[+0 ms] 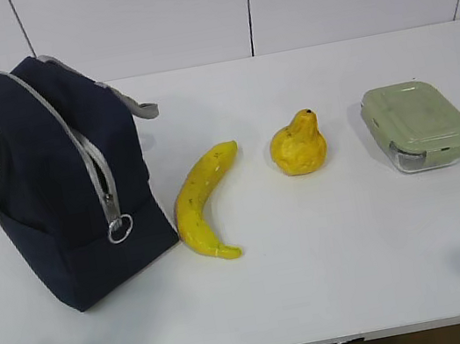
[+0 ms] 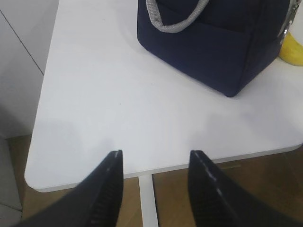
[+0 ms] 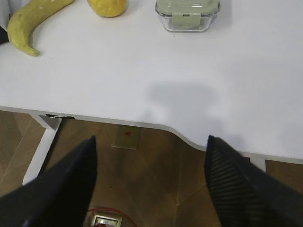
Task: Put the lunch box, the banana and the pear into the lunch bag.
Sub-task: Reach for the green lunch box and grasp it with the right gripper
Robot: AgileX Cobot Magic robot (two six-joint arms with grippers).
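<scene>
- In the left wrist view, the left gripper [image 2: 154,165] is at the bottom of the frame. Its two dark fingers are partly apart and hold nothing. They hang over the near edge of the white table [image 2: 118,109].
- In the right wrist view, the right gripper [image 3: 150,156] is at the bottom of the frame too. Its fingers are wide apart and hold nothing. They are out past the table's near edge, over the brown floor [image 3: 142,189].
- In the exterior view, the near part of the table [image 1: 322,289] fills the bottom of the frame.
- A bit farther back, the lunch bag [image 1: 56,194] stands on the left side of the frame. It is dark blue with grey handles. Its grey zipper runs along the top and down the end, and the ring pull [image 1: 120,229] hangs low on that end.
- The banana [image 1: 200,204] lies on the table just right of the bag, near the middle of the frame. It is close to the bag's bottom corner.
- The pear [image 1: 298,146] sits a little farther back, right of the banana and not touching it. Its dark stem tip points up.
- The lunch box [image 1: 417,123] sits on the right side of the frame, away from the pear. Its pale green lid is on.
</scene>
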